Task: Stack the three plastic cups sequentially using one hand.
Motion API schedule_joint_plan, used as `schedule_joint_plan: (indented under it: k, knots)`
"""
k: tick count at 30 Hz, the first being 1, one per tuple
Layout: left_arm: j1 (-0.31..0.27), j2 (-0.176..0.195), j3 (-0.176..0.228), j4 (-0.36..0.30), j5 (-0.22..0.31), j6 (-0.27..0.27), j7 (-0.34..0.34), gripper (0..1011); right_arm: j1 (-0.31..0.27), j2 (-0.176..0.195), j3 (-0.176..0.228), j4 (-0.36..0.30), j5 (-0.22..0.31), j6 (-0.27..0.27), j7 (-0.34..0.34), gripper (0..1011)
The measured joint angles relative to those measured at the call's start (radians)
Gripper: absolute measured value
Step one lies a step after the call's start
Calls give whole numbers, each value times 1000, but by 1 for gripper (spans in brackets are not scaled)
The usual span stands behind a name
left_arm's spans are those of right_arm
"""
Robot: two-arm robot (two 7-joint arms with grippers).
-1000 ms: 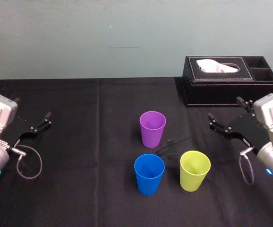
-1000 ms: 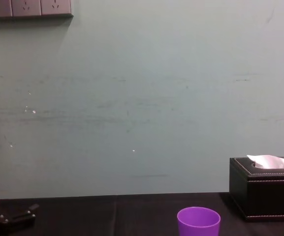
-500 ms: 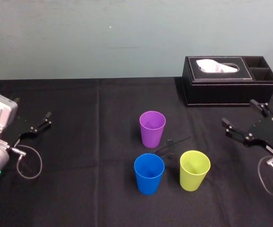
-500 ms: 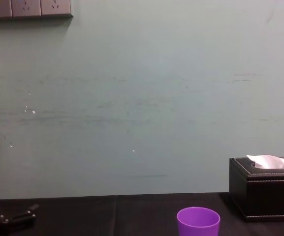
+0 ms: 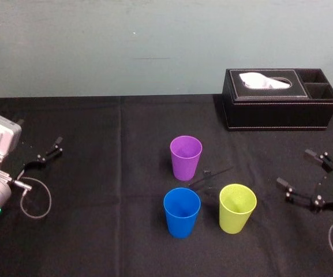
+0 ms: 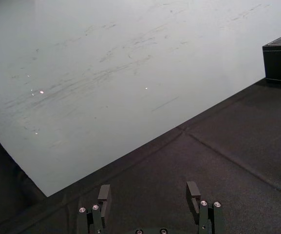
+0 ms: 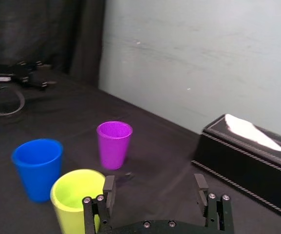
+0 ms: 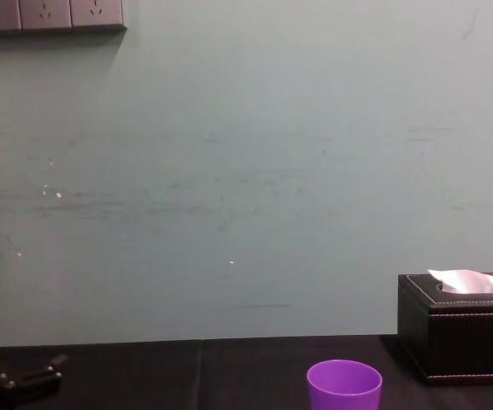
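Note:
Three plastic cups stand upright and apart on the black table: the purple cup [image 5: 186, 157] farthest back, the blue cup [image 5: 182, 212] in front of it, the yellow-green cup [image 5: 237, 208] to the blue one's right. My right gripper [image 5: 296, 168] hangs open and empty to the right of the yellow-green cup, well clear of it. Its wrist view looks past the open right gripper [image 7: 155, 185] at the yellow-green cup [image 7: 77, 197], blue cup [image 7: 38, 168] and purple cup [image 7: 114, 144]. The left gripper [image 5: 39, 131] rests open at the table's far left, seen empty in its wrist view [image 6: 148, 191].
A black tissue box [image 5: 279, 99] with white tissue stands at the back right, behind the right gripper. A thin dark strip [image 5: 209, 176] lies on the cloth between the purple and yellow-green cups. The chest view catches the purple cup's rim [image 8: 344, 380] and the box [image 8: 460, 329].
My right gripper has pulled back toward the table's front right and risen slightly, still open. The cups and the left arm have not moved.

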Motion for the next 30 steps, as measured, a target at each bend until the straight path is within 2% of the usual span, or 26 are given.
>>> schedule_joint_plan:
  k: [5,16,30]
  knots:
    - [0,0,0,0,0,0,0,1010,-25,1,-5,9,-18,-23,43,1004]
    - [0,0,0,0,0,0,0,1010,-45,-21,-31,31,-46,-24,99,1004]
    - [0,0,0,0,0,0,0,1010,-42,-65,-47,40,-59,10,153,1004]
